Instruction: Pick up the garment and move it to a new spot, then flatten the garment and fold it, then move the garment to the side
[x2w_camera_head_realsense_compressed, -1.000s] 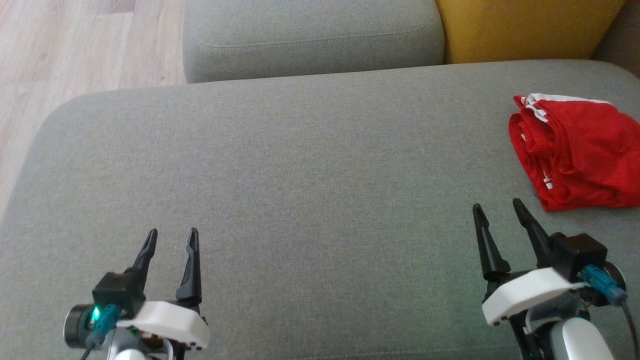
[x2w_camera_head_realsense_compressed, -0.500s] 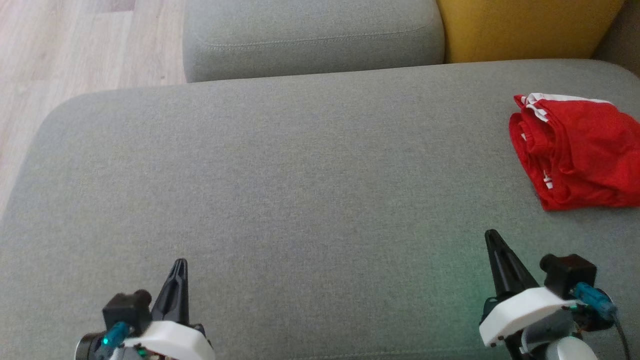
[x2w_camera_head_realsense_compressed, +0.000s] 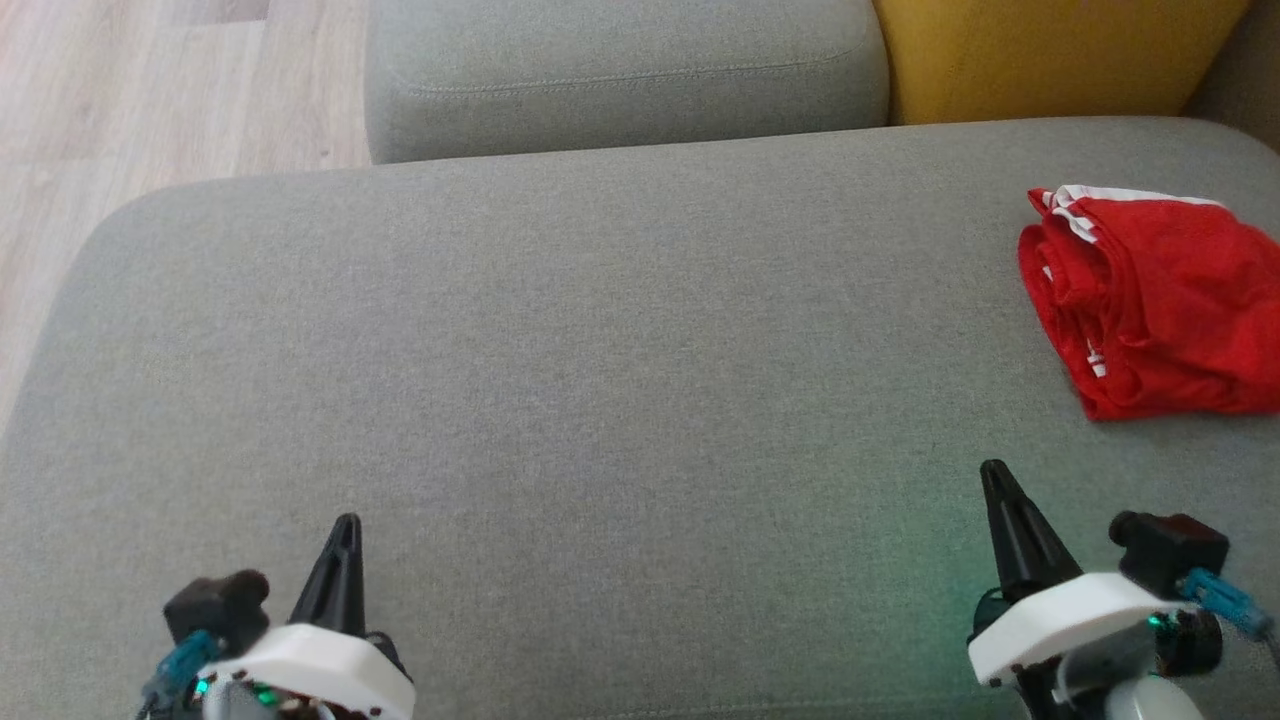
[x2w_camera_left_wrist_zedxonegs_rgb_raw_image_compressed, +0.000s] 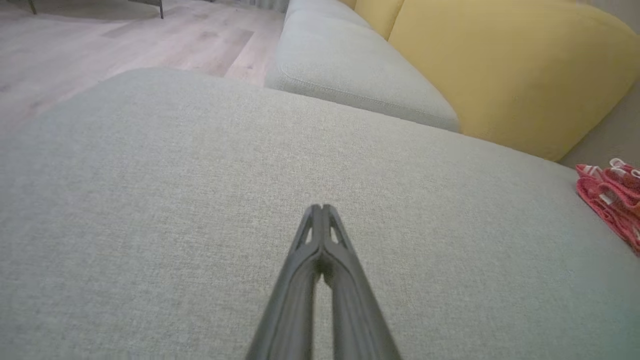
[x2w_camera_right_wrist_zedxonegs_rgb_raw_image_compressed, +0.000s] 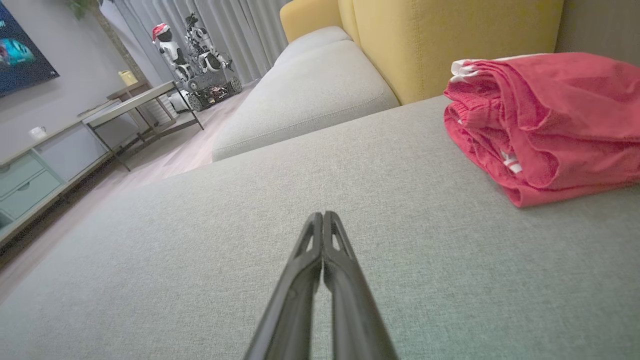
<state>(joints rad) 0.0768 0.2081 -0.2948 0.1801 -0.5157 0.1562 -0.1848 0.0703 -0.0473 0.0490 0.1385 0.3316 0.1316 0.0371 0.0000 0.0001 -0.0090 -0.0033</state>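
Red garment (x2w_camera_head_realsense_compressed: 1170, 300) folded on grey sofa (x2w_camera_head_realsense_compressed: 600, 350) (white tag (x2w_camera_right_wrist_zedxonegs_rgb_raw_image_compressed: 511, 163), print illegible).

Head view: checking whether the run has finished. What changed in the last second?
The left gripper and right gripper shut their jaws on nothing and drew back toward the robot. The red shorts stayed folded at the right of the grey sofa cushion, untouched.

White wrist shells (x2w_camera_head_realsense_compressed: 1070, 610) carry teal plugs (x2w_camera_head_realsense_compressed: 1228, 600) and long dark fingers (x2w_camera_head_realsense_compressed: 1015, 535)
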